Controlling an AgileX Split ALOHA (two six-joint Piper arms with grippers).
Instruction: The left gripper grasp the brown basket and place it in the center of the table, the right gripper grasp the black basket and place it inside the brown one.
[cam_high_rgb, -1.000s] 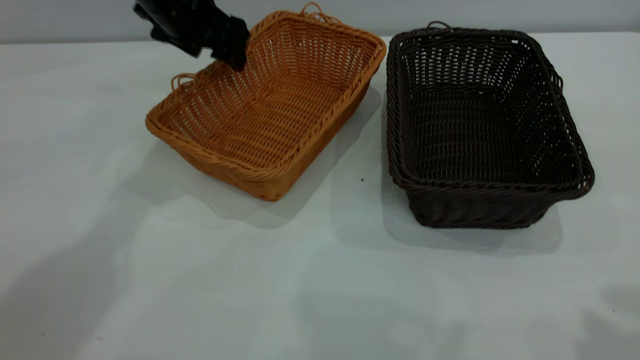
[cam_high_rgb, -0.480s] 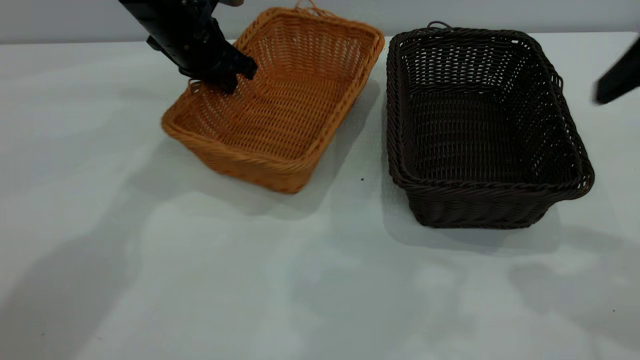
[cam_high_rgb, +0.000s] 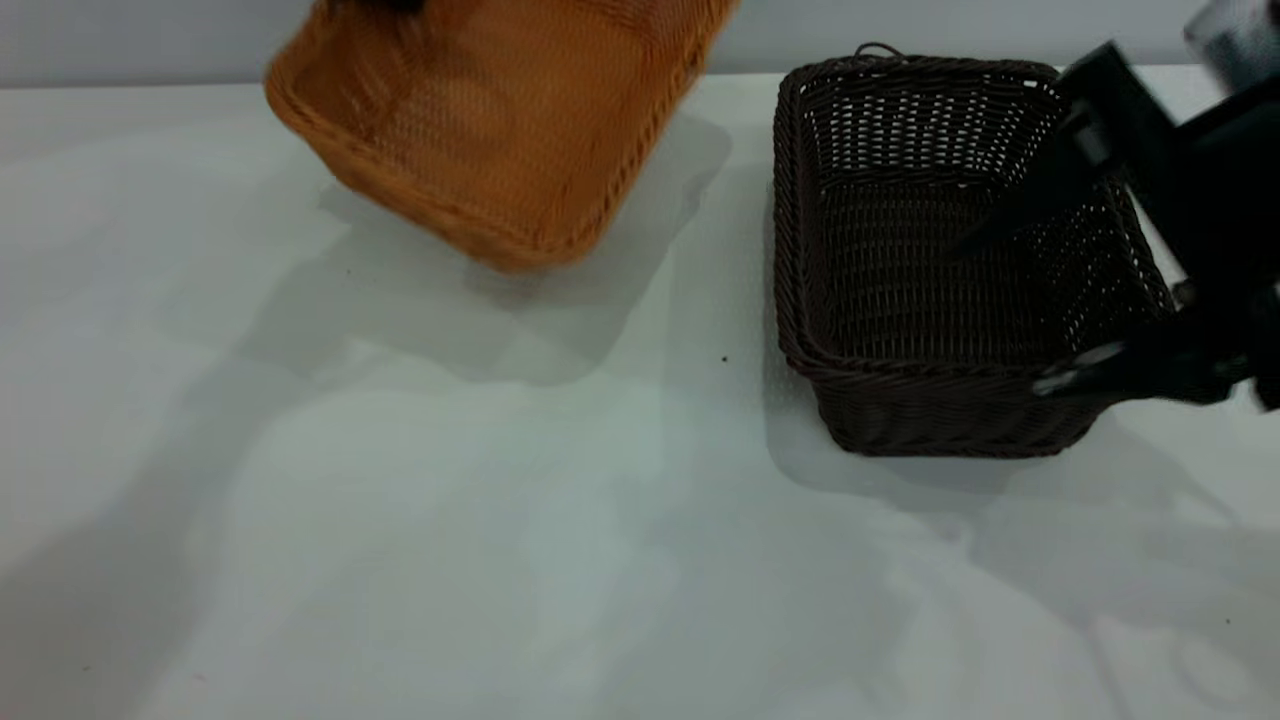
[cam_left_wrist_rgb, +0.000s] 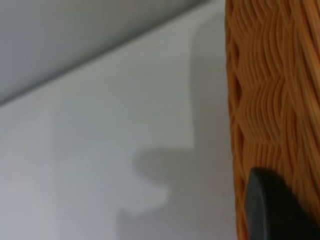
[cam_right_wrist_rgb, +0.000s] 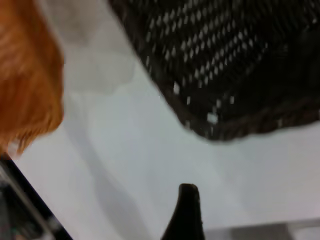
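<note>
The brown basket (cam_high_rgb: 500, 120) hangs tilted above the table (cam_high_rgb: 400, 500), at the far left, beneath the left gripper (cam_high_rgb: 375, 5). The black basket (cam_high_rgb: 940, 260) rests on the table, directly left of the right gripper (cam_high_rgb: 1040, 310), whose fingers do not yet straddle its right wall.

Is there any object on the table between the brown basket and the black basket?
No. In the exterior view only bare table shows between the raised brown basket and the black basket, crossed by the brown basket's shadow and one tiny dark speck.

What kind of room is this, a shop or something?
Probably a robot test bench, not a shop: a bare white table, just an orange-tan wicker basket and a dark wicker basket, and a black robot arm's claw.
</note>
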